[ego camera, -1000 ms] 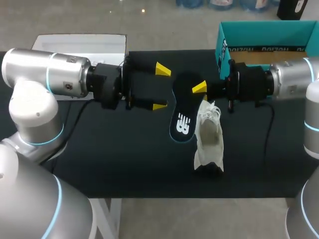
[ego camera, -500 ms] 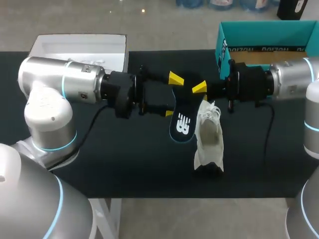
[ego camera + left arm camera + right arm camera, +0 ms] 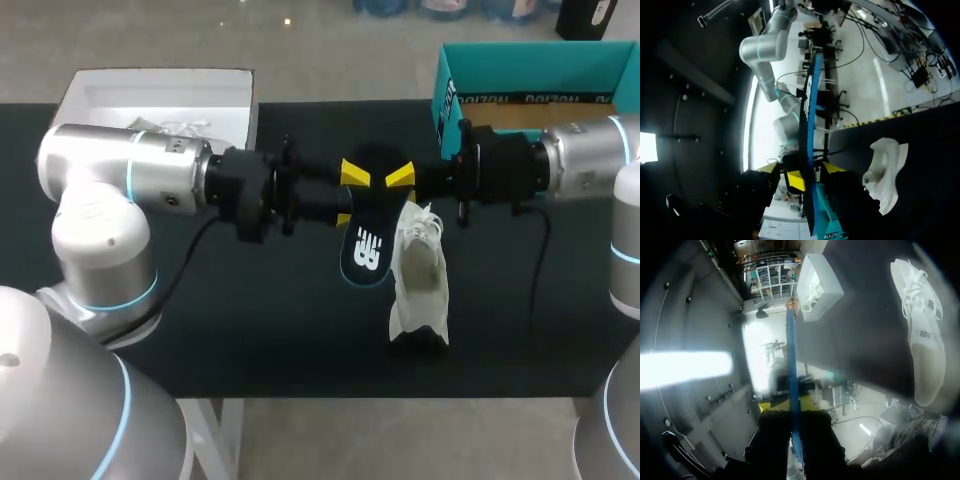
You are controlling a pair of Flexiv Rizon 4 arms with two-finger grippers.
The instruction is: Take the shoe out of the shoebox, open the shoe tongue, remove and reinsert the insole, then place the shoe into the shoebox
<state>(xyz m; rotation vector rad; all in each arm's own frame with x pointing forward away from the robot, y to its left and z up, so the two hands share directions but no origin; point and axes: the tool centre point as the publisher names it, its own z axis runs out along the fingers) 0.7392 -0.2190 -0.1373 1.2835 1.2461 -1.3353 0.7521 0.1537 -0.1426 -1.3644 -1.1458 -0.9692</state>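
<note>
— Two claws at one insole (image 3: 367, 250)?
— Yes: right claw (image 3: 399, 180) pinching the dark insole, held above the tabletop (image 3: 250, 300); left claw (image 3: 349, 195) spread, a finger on each side, not clamped.
— And the shoe (image 3: 420, 275)?
— Lying on the tabletop just beside the insole, outside the teal shoebox (image 3: 530, 70) at the far right.

My left arm (image 3: 130, 180) comes in from the left and lies level over the table, wrist horizontal. My left gripper (image 3: 349, 195) has its fingers spread, one yellow tip above the other, straddling the insole (image 3: 365, 250) but not closed on it. My right arm (image 3: 590, 160) comes in level from the right. My right gripper (image 3: 401, 178) faces the left one, tips close together, and is clamped on the insole's edge.
</note>
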